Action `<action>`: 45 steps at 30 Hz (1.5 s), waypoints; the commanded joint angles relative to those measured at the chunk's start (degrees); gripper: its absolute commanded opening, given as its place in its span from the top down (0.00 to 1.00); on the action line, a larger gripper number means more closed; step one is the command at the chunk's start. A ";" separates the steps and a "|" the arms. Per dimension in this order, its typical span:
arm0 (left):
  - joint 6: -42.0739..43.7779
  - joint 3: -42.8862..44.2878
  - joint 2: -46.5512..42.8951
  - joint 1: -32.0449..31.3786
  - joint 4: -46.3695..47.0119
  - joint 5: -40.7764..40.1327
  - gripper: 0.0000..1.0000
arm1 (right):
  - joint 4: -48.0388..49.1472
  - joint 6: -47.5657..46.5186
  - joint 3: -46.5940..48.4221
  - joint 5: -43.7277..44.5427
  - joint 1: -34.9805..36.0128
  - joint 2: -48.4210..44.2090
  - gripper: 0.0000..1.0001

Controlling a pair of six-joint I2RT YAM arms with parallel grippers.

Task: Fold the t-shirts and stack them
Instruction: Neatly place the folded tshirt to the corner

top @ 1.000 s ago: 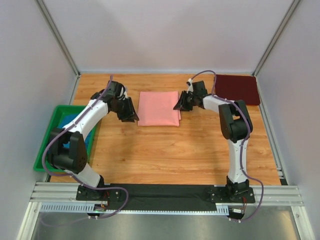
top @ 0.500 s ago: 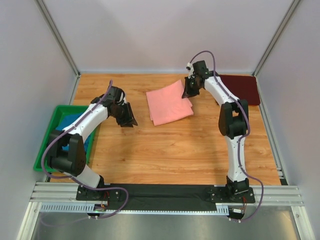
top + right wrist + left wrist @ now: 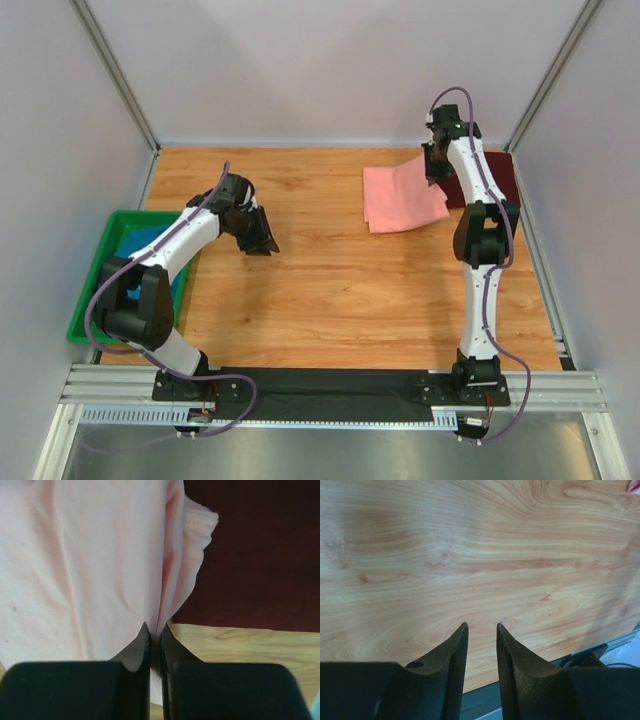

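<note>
My right gripper (image 3: 436, 166) is shut on the right edge of the folded salmon-pink t-shirt (image 3: 400, 197), lifting that edge while the rest trails on the table. In the right wrist view the pink t-shirt (image 3: 95, 565) is pinched between the jaws (image 3: 155, 630), with the folded dark maroon t-shirt (image 3: 260, 550) beyond it. The maroon t-shirt (image 3: 495, 180) lies at the back right corner. The teal-blue t-shirt (image 3: 150, 245) lies in the bin at left. My left gripper (image 3: 262, 240) is open and empty over bare wood (image 3: 480, 628).
A green plastic bin (image 3: 100, 290) stands at the table's left edge. The wooden table (image 3: 330, 300) is enclosed by white walls. A black rail runs along the near edge by the arm bases.
My right gripper has dragged the pink t-shirt from the table's middle to the right, up against the maroon t-shirt. The left gripper has barely moved.
</note>
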 commanded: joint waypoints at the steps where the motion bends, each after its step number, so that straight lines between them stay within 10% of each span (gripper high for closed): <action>1: -1.32 1.50 0.68 -1.21 0.39 0.79 0.64 | 0.34 -5.32 3.39 7.31 -1.90 -4.08 1.00; 23: -3.00 10.72 9.73 -7.89 -4.61 0.35 0.65 | 18.77 -14.46 11.22 9.53 -15.70 -2.95 0.99; 25: -3.00 11.70 11.40 -8.07 -5.58 0.26 0.65 | 23.00 -14.03 10.17 9.08 -17.62 0.37 0.90; 26: -3.00 12.83 12.02 -8.07 -6.11 0.26 0.65 | 25.46 -12.90 9.73 10.56 -18.25 2.05 0.57; 32: -0.89 21.18 15.71 -8.07 -12.87 -1.85 0.65 | 29.86 -5.16 6.60 8.66 -20.01 2.35 0.37; 45: 0.95 25.76 9.92 -8.07 -11.83 -0.18 0.64 | 23.12 10.29 -9.77 -8.13 -15.28 -15.21 0.51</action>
